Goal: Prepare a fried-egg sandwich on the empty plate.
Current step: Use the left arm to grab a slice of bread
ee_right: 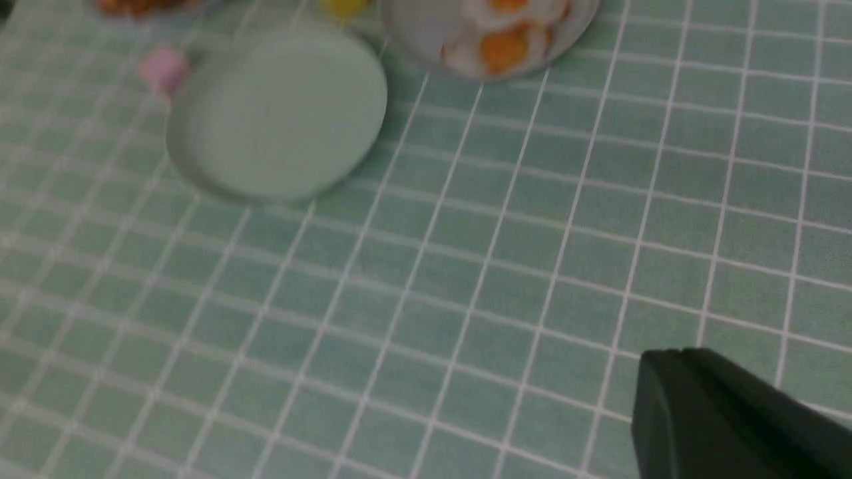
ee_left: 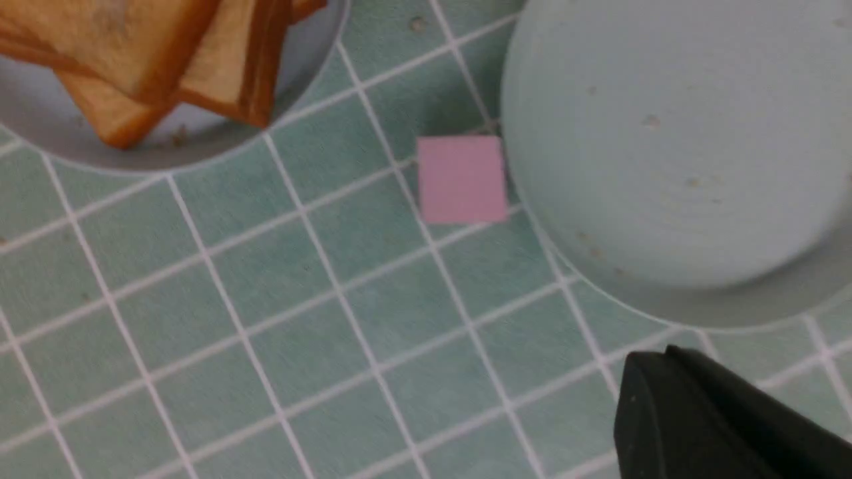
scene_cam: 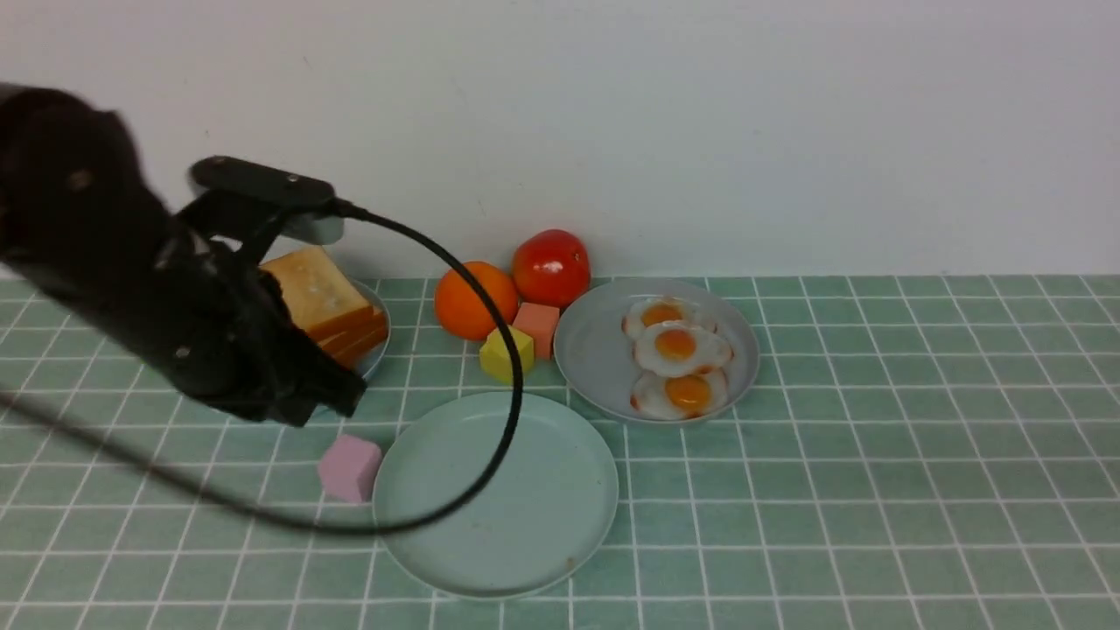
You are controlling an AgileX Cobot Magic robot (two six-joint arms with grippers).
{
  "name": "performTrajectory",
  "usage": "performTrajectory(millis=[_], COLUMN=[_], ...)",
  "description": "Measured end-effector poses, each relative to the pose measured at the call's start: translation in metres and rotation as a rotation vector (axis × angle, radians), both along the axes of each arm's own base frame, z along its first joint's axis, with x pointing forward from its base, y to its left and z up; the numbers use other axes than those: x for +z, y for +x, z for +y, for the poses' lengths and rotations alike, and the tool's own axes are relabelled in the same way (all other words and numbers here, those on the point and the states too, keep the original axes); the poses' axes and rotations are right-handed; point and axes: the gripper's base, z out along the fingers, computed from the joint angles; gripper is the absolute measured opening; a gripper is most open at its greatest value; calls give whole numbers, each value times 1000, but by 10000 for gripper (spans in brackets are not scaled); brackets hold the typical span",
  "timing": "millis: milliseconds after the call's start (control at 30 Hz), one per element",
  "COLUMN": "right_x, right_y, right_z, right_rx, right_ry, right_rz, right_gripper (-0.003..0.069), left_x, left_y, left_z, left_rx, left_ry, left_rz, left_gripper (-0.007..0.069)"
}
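Observation:
The empty mint-green plate (scene_cam: 496, 525) lies at front centre with nothing on it; it also shows in the left wrist view (ee_left: 665, 166) and the right wrist view (ee_right: 279, 113). A stack of toast slices (scene_cam: 319, 302) (ee_left: 133, 53) sits on a grey-blue plate (scene_cam: 381, 328) at the back left. Three fried eggs (scene_cam: 678, 346) (ee_right: 506, 40) lie on another grey-blue plate (scene_cam: 591, 350). No assembled sandwich shows. My left gripper (scene_cam: 337, 398) (ee_left: 649, 362) is shut and empty, hovering between the toast plate and the mint plate. My right gripper (ee_right: 665, 362) is shut and empty over bare tiles.
A pink cube (scene_cam: 349, 468) (ee_left: 461, 178) sits against the mint plate's left rim. An orange (scene_cam: 472, 300), a tomato (scene_cam: 551, 267), a yellow cube (scene_cam: 506, 353) and a salmon cube (scene_cam: 536, 326) stand at the back. My left arm's cable (scene_cam: 512, 411) loops over the mint plate.

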Motion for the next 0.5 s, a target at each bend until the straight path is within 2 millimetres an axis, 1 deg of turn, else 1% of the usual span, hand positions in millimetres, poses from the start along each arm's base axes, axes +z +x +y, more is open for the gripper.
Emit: performTrajectory(millis=[33, 67, 133, 167, 200, 233, 300, 333, 367, 400, 433, 500], right_x=[5, 7, 13, 13, 14, 14, 15, 15, 16, 16, 17, 17], right_y=[5, 5, 11, 12, 12, 12, 11, 11, 10, 10, 10, 9], right_z=[2, 2, 6, 6, 9, 10, 12, 12, 13, 13, 14, 15], right_rx=[23, 25, 62, 65, 88, 103, 129, 131, 145, 153, 157, 162], right_ry=[-21, -21, -37, -37, -34, -33, -34, -34, -33, -31, -27, -19], right_rz=[12, 7, 13, 14, 12, 7, 0, 0, -5, -8, -7, -5], right_gripper=[2, 2, 2, 2, 2, 2, 2, 2, 2, 2, 2, 2], left_x=[-5, -6, -17, -17, -22, -24, -26, -25, -28, -31, -32, -36], left_y=[11, 14, 41, 43, 58, 66, 80, 82, 91, 96, 99, 104], left_z=[5, 6, 24, 25, 36, 42, 50, 51, 54, 55, 56, 56], left_rx=[4, 5, 5, 4, 6, 7, -4, -4, -39, -76, -100, -151], left_ry=[-1, -2, 1, 1, 10, 17, 32, 35, 60, 88, 105, 144], left_rz=[12, 13, 19, 19, -3, -21, -58, -67, -90, -99, -108, -122], left_gripper=[-13, -13, -13, -13, -13, -13, -12, -12, 5, 32, 57, 132])
